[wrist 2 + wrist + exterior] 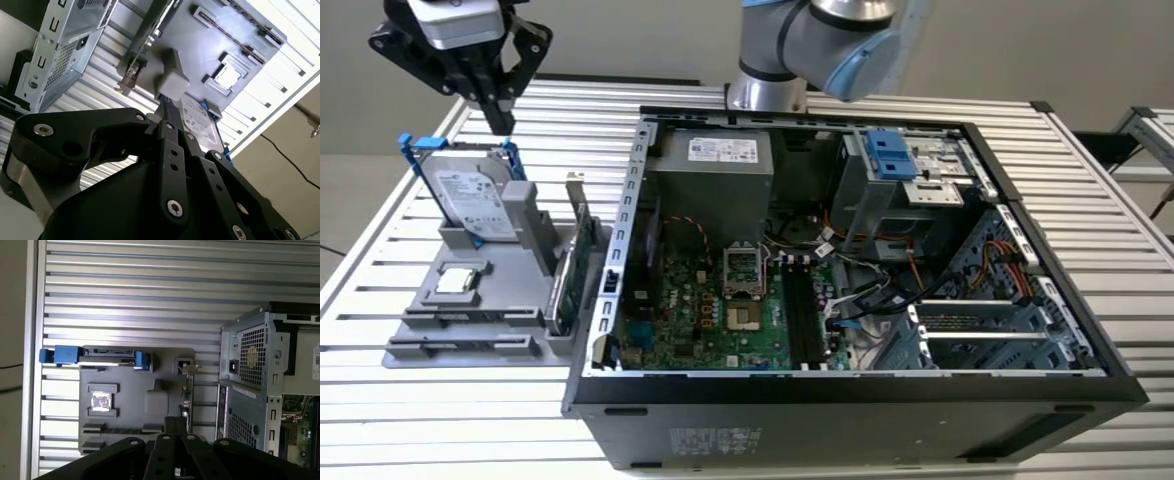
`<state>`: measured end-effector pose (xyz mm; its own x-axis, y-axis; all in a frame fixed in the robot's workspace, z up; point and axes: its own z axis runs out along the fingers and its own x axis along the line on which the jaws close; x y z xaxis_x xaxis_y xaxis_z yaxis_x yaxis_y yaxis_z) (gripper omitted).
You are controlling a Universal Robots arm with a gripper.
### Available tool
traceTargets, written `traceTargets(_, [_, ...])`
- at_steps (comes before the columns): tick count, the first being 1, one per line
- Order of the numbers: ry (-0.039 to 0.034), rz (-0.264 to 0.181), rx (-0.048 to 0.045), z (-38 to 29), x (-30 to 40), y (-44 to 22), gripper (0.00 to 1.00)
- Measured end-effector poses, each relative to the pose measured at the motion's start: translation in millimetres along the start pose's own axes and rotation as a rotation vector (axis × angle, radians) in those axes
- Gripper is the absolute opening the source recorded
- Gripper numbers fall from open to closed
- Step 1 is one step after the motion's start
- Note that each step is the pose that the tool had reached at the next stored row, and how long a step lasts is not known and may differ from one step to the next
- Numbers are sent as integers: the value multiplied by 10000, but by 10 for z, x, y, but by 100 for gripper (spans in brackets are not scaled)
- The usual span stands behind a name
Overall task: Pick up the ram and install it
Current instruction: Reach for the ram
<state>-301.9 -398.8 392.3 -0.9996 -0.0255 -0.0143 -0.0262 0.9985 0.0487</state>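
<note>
Grey parts fixture [507,335] sits on the slatted worktop [400,430], at the exterior view's left of the open computer case [854,400]. It stands some parts on edge, presumably so they can be taken from above. The hard drive [470,205] in its blue frame and the expansion card [580,262] stand in it.

Task part: I read the thin dark strip in the fixture's long slot, in the first wrist view, as the ram [124,429] seen edge-on. Not certain.

The pincer [498,118] hangs well above the fixture, over the hard-drive end. Its fingers point straight down and are pressed together with nothing between them. I judge the pick-up not yet begun.

The case lies on its side, so the motherboard [707,310] faces up and the black memory slots [798,310] can be reached from above. I cannot tell whether any slot is filled.
</note>
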Motion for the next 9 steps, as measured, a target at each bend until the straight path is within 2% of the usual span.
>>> traceTargets(9, [14, 0, 0, -3, 219, 6, 0])
